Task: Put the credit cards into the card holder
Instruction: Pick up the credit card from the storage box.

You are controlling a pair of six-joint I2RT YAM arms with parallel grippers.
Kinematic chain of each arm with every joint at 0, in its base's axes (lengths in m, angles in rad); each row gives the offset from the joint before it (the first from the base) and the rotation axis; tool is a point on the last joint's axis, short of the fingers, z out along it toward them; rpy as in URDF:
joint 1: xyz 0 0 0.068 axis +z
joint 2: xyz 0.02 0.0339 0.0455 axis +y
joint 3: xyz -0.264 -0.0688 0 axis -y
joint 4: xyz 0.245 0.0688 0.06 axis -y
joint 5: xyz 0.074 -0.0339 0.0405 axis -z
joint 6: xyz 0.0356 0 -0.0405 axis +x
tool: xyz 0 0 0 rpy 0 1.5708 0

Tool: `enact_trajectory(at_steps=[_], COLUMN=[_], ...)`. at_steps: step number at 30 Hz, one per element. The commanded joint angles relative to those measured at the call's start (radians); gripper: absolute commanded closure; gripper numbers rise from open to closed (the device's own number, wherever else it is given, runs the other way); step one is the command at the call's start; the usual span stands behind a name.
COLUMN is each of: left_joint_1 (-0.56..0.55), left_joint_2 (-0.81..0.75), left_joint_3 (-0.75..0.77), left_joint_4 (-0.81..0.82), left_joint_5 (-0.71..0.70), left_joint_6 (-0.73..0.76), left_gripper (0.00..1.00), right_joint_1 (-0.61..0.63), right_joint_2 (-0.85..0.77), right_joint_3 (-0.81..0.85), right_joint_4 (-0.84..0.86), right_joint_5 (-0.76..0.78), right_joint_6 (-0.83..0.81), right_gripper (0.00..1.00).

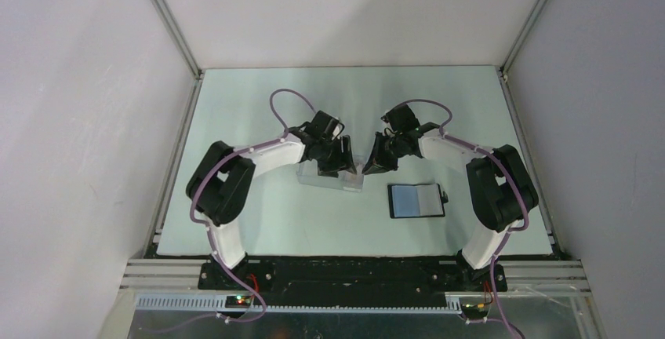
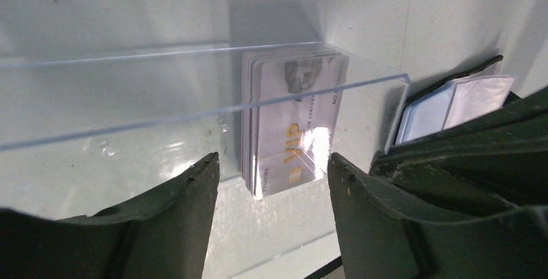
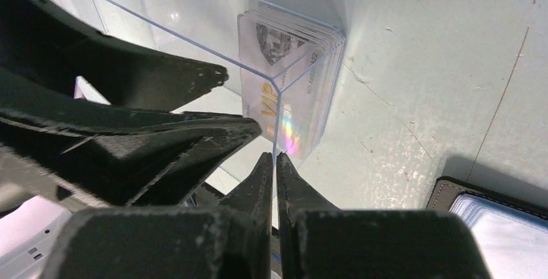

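The left end effector (image 2: 273, 161) is released, its two fingers spread wide over the clear box (image 2: 129, 92). The cards (image 2: 294, 117) show in the gap between the fingers and beyond their tips, untouched. They sit as one stack at the box's right end, tight against its corner walls.

The right end effector (image 3: 274, 157) is clenched. Its tips meet the upright corner edge of the box, just beside the stack, but I cannot tell whether they pinch the wall. The two end effectors crowd that corner from left and right, with little room between them.

The holder (image 1: 417, 200) lies open, pale pockets up, right of the box and nearer, apart from it. The worktop (image 1: 259, 103) is bare far and left of the box.
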Motion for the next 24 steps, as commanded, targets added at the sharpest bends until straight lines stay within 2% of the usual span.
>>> enact_trajectory(at_steps=[1, 8, 15, 24], left_joint_1=[-0.003, -0.004, -0.004, -0.005], left_joint_2=[-0.092, -0.065, -0.039, 0.001], left_joint_3=[0.006, 0.02, 0.04, 0.053], left_joint_4=[-0.03, -0.039, -0.039, -0.048], left_joint_5=[-0.066, -0.033, -0.029, -0.046], left_joint_6=[0.028, 0.035, 0.036, 0.044], left_gripper=[0.36, 0.54, 0.59, 0.59], right_joint_1=[0.007, 0.007, 0.008, 0.007], right_joint_2=[-0.021, -0.017, -0.014, -0.016], right_joint_3=[0.039, 0.039, 0.039, 0.039], right_joint_4=[0.002, 0.001, 0.001, 0.0], right_joint_5=[-0.036, -0.039, -0.041, -0.044], right_joint_6=[-0.012, -0.011, -0.013, -0.013], right_gripper=[0.96, 0.96, 0.96, 0.96])
